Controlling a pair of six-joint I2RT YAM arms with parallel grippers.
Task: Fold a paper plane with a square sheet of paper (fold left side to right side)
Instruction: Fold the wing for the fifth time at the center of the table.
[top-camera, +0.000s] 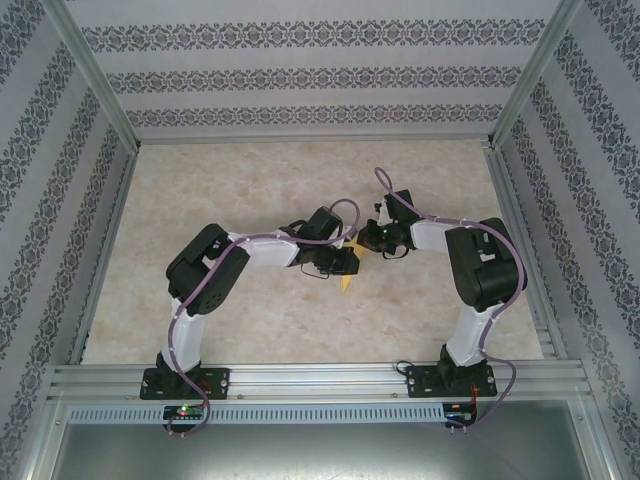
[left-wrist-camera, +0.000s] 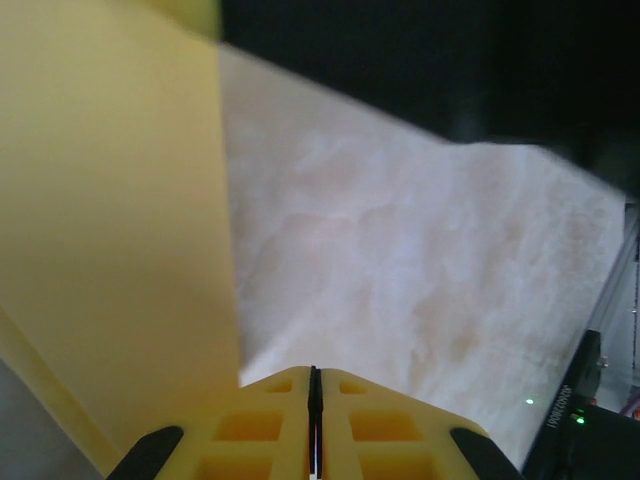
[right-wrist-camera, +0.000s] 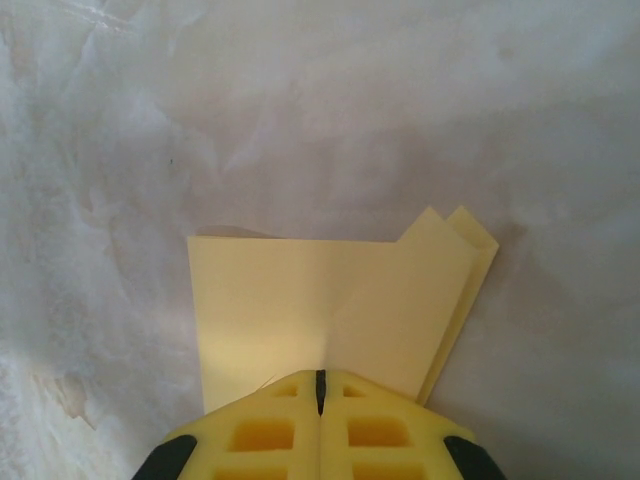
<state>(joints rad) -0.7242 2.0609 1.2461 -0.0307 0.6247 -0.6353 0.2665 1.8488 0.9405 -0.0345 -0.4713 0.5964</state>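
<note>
Yellow paper (right-wrist-camera: 330, 310) lies flat on the table (right-wrist-camera: 300, 100) directly ahead of your right gripper (right-wrist-camera: 320, 378), with its near edge running under the fingertips (right-wrist-camera: 270, 400). That gripper's jaws are pressed together with only a thin seam between them, so it works as a blunt pad and not a clamp. I judge it is pinning the sheet so it cannot slide while the other arm works. Ahead and to the right of those tips, two stacked corners stick out slightly staggered, so several layers are folded there and not quite aligned.

Your left gripper (left-wrist-camera: 314, 375) is slightly open, a narrow gap between its jaws. To its left and ahead, a broad yellow panel stands close in view, seemingly lifted off the table and not lying flat. Whether a layer is caught in that gap, you cannot tell from here. From above, both grippers meet nose to nose over the sheet, and a yellow tip pokes out just beyond the left one.

The likely step is carrying the left side over to the right. Watch the staggered corners, because a skewed crease here would carry into every later fold.
</note>
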